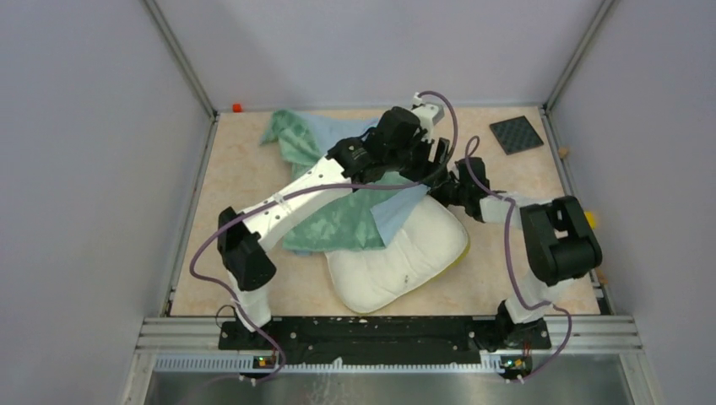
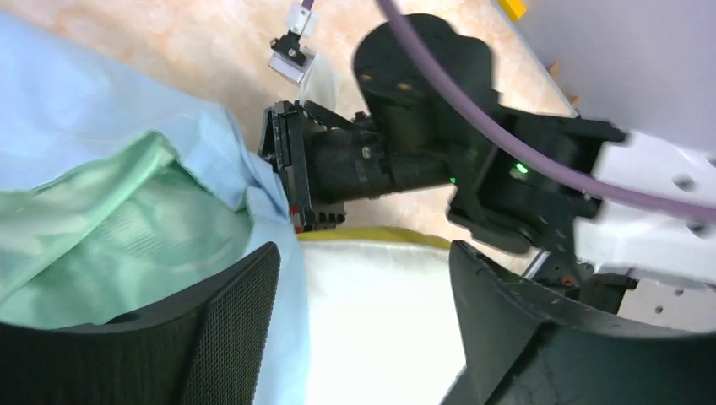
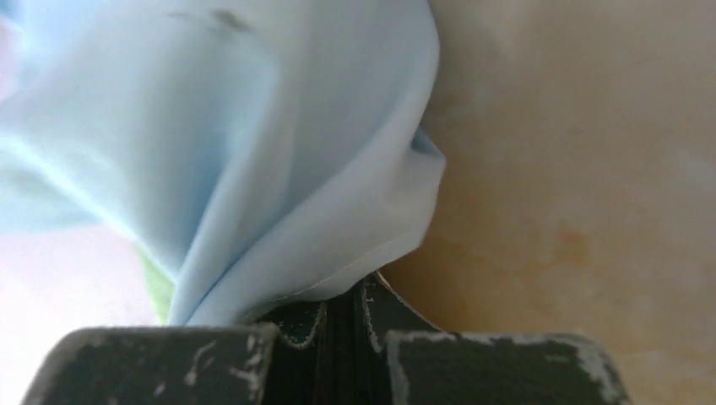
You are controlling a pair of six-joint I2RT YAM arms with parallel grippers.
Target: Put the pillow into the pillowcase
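Top view: pillow lies on the tabletop near centre, toward the near edge, one end tucked under the pillowcase. Pillowcase is spread behind and left of it, green side mostly up, and a blue flap is lifted over the pillow's far end. Left hand hangs over that flap, and right hand meets it from the right; the two hands are close together. A black mat sits in the far right corner, well apart. Left wrist view: left hand is spread wide and grips nothing; one finger is over the pillowcase, the other is off to the side, and the white pillow with its yellow band shows between them. Right hand is just beyond, at the blue edge of the cloth. Right wrist view: right hand is pressed together, pinching a bunched fold of the blue pillowcase, which fans upward from the grip. Bare tabletop fills the right side. A pale blurred patch at lower left is too unclear to name.
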